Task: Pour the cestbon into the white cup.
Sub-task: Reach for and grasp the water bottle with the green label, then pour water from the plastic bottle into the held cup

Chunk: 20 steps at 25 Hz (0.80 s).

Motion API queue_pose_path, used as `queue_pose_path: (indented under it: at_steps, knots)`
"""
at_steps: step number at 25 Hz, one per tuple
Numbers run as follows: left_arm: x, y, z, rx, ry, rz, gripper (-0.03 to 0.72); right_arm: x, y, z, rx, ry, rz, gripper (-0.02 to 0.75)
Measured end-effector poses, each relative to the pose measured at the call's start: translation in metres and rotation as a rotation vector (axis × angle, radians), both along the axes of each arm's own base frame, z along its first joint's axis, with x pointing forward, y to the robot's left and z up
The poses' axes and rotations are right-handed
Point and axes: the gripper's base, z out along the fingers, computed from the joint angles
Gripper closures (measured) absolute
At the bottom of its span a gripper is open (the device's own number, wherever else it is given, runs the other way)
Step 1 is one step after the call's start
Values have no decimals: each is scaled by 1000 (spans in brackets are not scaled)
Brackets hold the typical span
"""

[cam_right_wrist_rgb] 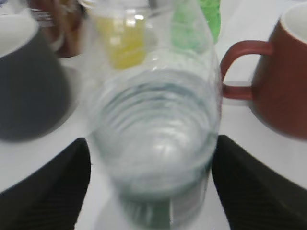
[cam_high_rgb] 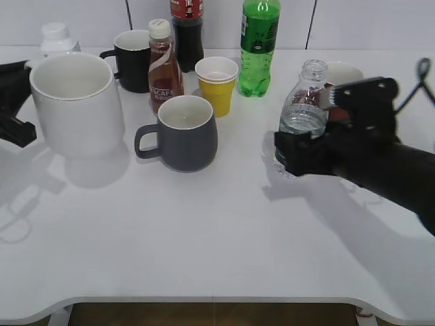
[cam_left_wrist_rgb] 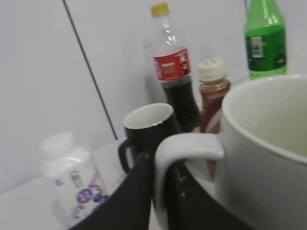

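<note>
Bottle (cam_high_rgb: 304, 109): uncapped, upright, clamped in right gripper (cam_high_rgb: 299, 153), well right of white cup (cam_high_rgb: 76, 102). Cup handle pinched by left gripper (cam_left_wrist_rgb: 160, 191). Advice: bring mouth over rim, then tilt slowly.

Cestbon (cam_high_rgb: 303, 102) was clear, ribbed. White cup (cam_high_rgb: 76, 102) — white with a plain rim. Grey mug (cam_high_rgb: 183, 133) had a pale interior. Paper cup (cam_high_rgb: 217, 84) was yellow; soda bottle (cam_high_rgb: 258, 46) green; coffee bottle (cam_high_rgb: 164, 66) brown — cream cap. Both grippers (cam_high_rgb: 302, 153) (cam_left_wrist_rgb: 160, 191) were black.
</note>
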Motion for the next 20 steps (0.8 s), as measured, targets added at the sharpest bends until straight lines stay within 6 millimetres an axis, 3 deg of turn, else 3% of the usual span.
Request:
queue_pose_path:
  at_steps: [1,3,8,16,20]
  knots:
    - [-1,-2,-1,-17,25,-9,645,9,3,-4,4,8,-15,167]
    - [-1,-6,-4,-24,68,-22,645,25,11,-10,8,4,-20,275]
    - [-11,-34,-7,14,132,-117,645,27,25,1,-96,-19,162,288]
    - [-26,-80,-9,74,224,-241,645,36,51,86,-451,-258,422,288]
    - [-21,-94,3,89,207,-269,645,35,73,107,-688,-367,528,288]
